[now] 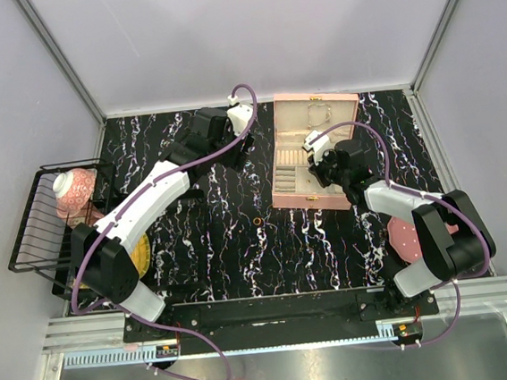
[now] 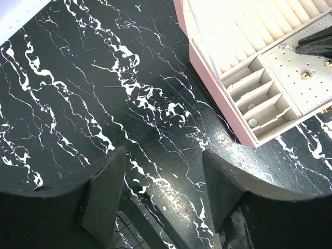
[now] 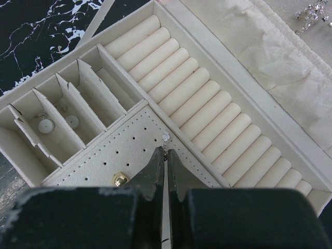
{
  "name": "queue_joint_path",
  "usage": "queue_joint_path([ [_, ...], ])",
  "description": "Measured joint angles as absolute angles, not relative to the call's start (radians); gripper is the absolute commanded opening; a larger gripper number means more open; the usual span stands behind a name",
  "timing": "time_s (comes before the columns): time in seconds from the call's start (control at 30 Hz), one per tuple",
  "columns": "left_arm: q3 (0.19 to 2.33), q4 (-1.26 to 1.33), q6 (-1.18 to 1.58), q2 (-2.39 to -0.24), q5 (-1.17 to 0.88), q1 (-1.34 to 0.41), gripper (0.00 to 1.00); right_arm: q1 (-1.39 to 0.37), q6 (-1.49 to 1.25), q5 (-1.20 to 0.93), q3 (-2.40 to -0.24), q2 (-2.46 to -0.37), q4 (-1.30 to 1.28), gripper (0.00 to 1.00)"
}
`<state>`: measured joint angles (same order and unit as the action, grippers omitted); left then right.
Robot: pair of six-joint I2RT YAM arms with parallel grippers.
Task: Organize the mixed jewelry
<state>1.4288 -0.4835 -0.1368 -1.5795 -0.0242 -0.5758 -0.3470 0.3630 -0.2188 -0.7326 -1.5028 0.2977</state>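
Nearest the bases, the pink dotted disc [image 1: 407, 240] lies partly hidden under the right arm's elbow, and a black wire rack [image 1: 32, 236] sits at the left edge of the marble table [image 1: 224, 256]. Further in, the gold ring [image 1: 256, 219] rests alone on the marble near the front left corner of the pink box [image 1: 307, 205] (in plain view from above). Over the box, the right gripper [image 3: 165, 151] is clenched on a tiny sparkling piece [image 3: 165, 137] above the perforated panel [image 3: 129, 155], near a gold stud [image 3: 120, 179]. A pale strand [image 3: 311, 13] lies on the lid lining. Farthest, the left gripper [image 2: 163, 155] hangs spread wide above the marble, left of the box.
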Motion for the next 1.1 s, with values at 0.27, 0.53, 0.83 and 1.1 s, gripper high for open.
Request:
queue_joint_path([
  [0.27, 1.417, -0.481, -0.131, -1.58, -0.025, -0.576, 0.65, -0.347, 0.363, -0.218, -0.733, -1.503, 0.298, 0.0],
  [0.53, 1.413, -0.48, -0.13, -1.582, -0.027, -0.576, 0.65, -0.347, 0.363, -0.217, -0.733, -1.503, 0.298, 0.0],
  [0.83, 1.413, -0.48, -0.13, -1.582, -0.028, -0.576, 0.65, -0.347, 0.363, -0.199, -0.733, -1.503, 0.298, 0.0],
  [1.1, 1.413, -0.48, -0.13, -1.582, -0.029, -0.576, 0.65, -0.348, 0.363, -0.2, -0.732, -1.502, 0.298, 0.01],
])
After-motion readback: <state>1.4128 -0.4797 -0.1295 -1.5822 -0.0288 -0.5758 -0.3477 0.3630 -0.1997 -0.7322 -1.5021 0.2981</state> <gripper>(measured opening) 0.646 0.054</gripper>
